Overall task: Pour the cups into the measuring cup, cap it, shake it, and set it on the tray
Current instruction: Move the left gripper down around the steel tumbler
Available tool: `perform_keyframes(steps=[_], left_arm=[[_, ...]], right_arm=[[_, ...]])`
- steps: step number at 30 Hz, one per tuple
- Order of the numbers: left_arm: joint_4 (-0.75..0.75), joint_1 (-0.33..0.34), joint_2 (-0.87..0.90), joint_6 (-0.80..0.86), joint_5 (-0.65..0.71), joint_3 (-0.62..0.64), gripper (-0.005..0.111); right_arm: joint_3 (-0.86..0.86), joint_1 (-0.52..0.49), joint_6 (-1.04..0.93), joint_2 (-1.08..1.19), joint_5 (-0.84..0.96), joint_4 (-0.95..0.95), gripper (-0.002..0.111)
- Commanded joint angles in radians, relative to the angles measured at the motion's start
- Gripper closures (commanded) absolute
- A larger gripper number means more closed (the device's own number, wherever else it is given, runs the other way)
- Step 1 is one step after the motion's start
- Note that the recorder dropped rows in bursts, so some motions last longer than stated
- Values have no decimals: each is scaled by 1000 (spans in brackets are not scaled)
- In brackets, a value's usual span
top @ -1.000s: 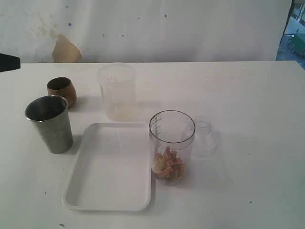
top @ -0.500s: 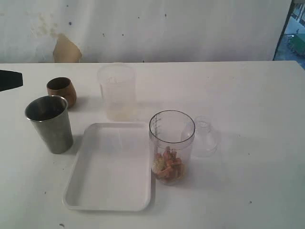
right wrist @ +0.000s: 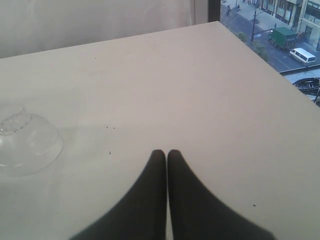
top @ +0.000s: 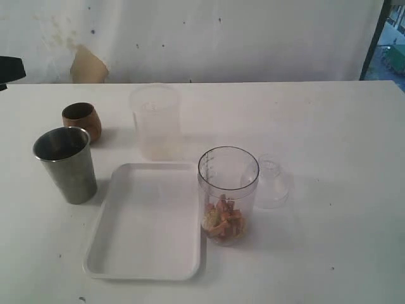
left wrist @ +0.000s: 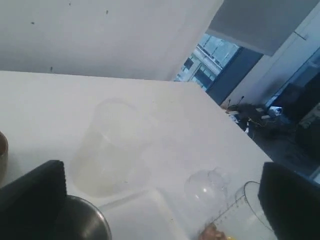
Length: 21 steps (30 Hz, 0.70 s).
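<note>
The steel tumbler (top: 65,164) stands left of the white tray (top: 147,253), with the copper-brown cup (top: 81,120) behind it. The measuring cup (top: 228,190) holds orange and yellow pieces and stands uncapped at the tray's right edge. The clear dome cap (top: 272,182) rests on the table just right of it. My left gripper (left wrist: 162,172) is open and empty, up above the tumbler (left wrist: 82,220); one dark finger (top: 9,68) shows at the far left edge. My right gripper (right wrist: 166,152) is shut and empty over bare table, away from the cap (right wrist: 25,140).
A cloudy frosted plastic cup (top: 155,121) stands behind the tray. The table's right edge (right wrist: 260,55) drops off to a window side. A torn brown patch (top: 87,66) marks the back wall.
The left gripper's dark tip at the far left edge dipped lower half a second ago and now sits higher. The cups, cap and tray have not moved.
</note>
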Motion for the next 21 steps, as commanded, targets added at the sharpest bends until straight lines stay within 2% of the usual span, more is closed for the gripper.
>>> perform_keyframes(steps=[1,2,4,7,10,12,15,19,21], left_arm=[[13,1,-10,53,110,3,2],[30,1,-10,141,112,11,2],[-35,-2,-35,256,139,61,2],[-344,-2,-106,517,204,207,2],[-584,-2,-160,779,146,355,2],[-618,-7,-167,888,73,425,2],[-626,-74,-163,973,55,486,2],[-655,-215,-122,1094,274,507,2],[-710,-273,-78,1136,312,508,2]], right_arm=[[5,-2,5,-4,-7,1,108],[5,-2,5,-4,-7,1,108],[5,-2,5,-4,-7,1,108],[5,-2,5,-4,-7,1,108],[5,-2,5,-4,-7,1,108],[5,-2,5,-4,-7,1,108],[5,-2,5,-4,-7,1,108],[5,-2,5,-4,-7,1,108],[5,-2,5,-4,-7,1,108]])
